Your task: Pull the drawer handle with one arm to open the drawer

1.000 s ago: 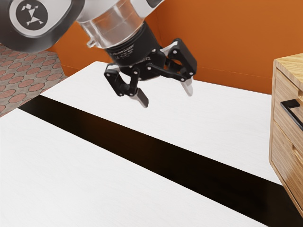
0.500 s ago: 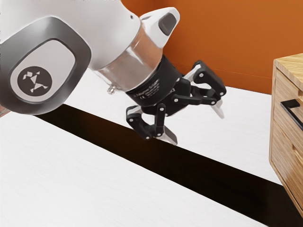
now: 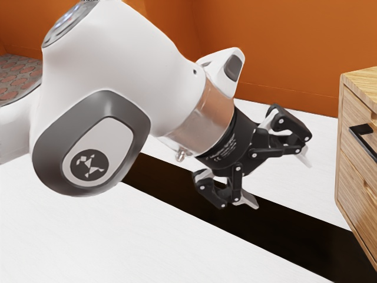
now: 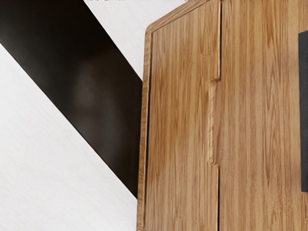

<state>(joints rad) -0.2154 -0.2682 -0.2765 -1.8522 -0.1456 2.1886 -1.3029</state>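
While the bulky white robot arm (image 3: 118, 100) is reaching in from the exterior view's left, its black two-finger gripper (image 3: 280, 181) is hovering low above the flat white tabletop (image 3: 76, 247), over the far edge of the broad black stripe (image 3: 294, 236) that is crossing it. The fingers (image 3: 246, 200) are standing spread wide apart with nothing between them, and they are pointing toward the exterior view's right. At that right edge the light-brown wooden drawer cabinet (image 3: 353, 188) is sitting on the table, well apart from the gripper. The drawer handle (image 3: 361, 137), a slim black bar, is sticking out from the cabinet's front, which is facing the arm, and the drawer front is looking flush with the cabinet's face. A plain orange wall (image 3: 283, 41) is rising behind the table. From the wrist view the hand is facing the same wood-grain cabinet (image 4: 192, 120), whose panels are meeting along narrow seams, and a dark strip of the handle (image 4: 304, 110) is showing beside those panels.
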